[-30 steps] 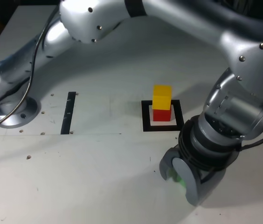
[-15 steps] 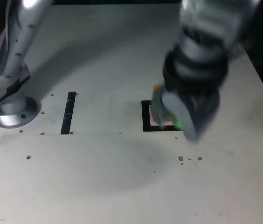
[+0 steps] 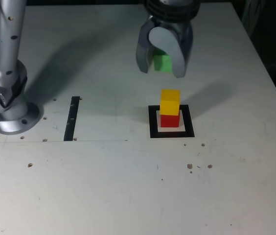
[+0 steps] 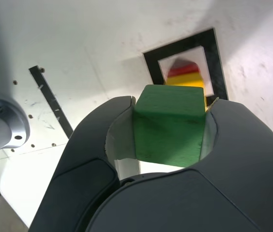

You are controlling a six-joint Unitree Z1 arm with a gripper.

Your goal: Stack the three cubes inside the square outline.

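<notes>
narrow black strip lies on white table.

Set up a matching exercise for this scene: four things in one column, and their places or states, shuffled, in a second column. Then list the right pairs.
Things
1. green cube
2. yellow cube
3. red cube
4. black strip

Places or states
A. at the bottom of the stack, inside the square outline
B. lying flat on the table, off to the exterior view's left of the outline
C. clamped in the gripper, up off the table
D. resting on top of another cube

Pairs: 1-C, 2-D, 3-A, 4-B
</notes>
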